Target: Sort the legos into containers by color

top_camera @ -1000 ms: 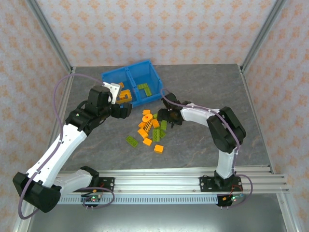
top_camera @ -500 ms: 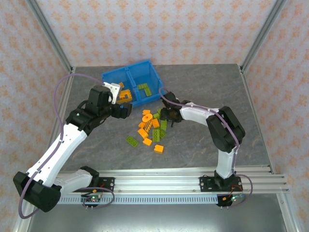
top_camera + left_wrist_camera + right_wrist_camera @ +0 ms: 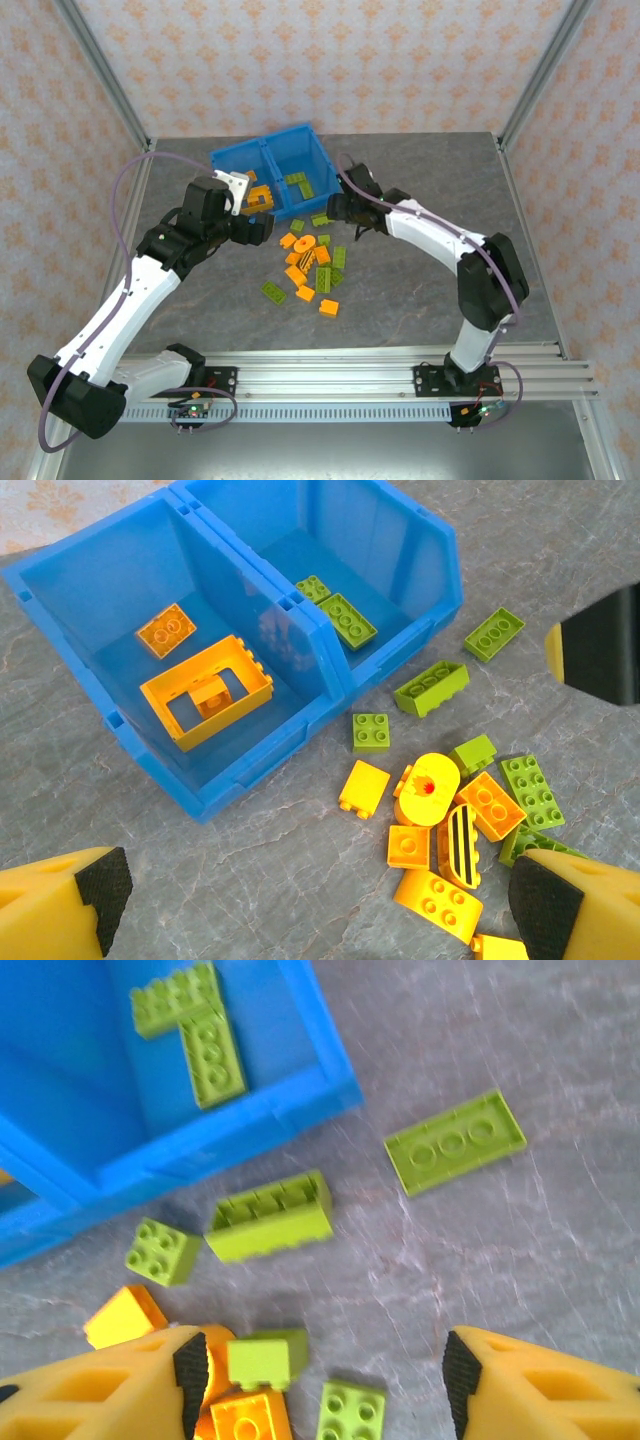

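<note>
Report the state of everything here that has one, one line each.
left hand, open, empty, above the table.
right hand, open, nothing gripped.
blue bin, upright, both compartments partly filled.
orange frame, lying flat in one compartment.
two green bricks, lying flat in the other compartment.
loose legos, unsorted, on the table beside the bin.

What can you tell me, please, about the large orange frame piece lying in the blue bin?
The orange frame is a glossy plastic rectangle, open in the middle, with studs showing on one short end. It lies flat on the floor of the left compartment of the blue bin, turned at an angle to the walls. A small orange brick sits inside its opening, and a second orange brick lies apart behind it. Nothing is gripping it.
</note>
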Controlling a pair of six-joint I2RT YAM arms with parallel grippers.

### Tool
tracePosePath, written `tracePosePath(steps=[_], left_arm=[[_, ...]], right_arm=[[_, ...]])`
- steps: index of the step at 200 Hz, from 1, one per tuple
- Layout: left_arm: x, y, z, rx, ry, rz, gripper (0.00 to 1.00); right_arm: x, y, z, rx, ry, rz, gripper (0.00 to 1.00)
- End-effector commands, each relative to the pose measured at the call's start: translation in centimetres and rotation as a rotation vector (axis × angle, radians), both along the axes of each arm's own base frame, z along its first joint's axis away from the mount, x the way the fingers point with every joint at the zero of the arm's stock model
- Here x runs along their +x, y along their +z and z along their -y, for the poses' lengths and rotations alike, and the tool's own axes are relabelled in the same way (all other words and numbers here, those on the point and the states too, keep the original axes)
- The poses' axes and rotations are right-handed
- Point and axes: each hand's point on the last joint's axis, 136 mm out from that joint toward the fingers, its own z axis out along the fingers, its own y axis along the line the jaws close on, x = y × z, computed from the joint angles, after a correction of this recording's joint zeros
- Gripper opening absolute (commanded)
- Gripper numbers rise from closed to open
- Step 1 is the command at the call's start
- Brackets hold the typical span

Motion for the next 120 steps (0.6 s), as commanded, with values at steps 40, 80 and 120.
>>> tracePosePath(steps=[40, 80, 120], left_arm=[[0.0, 0.9, -1.1, 0.035, 0.03, 0.048, 1.0], [-0.1, 0.9, -1.0, 0.034, 0.026, 0.043, 1.0], [-0.1, 0.9, -1.0, 0.034, 0.027, 0.043, 1.0]], right_arm=[[3.3, -4.6, -3.5, -0.05, 0.121, -0.023, 0.92], [2.8, -8.0, -5.8, 0.014, 0.161, -0.113, 0.94], [1.8, -10.1, -5.6, -0.047, 0.173, -0.156, 0.95]])
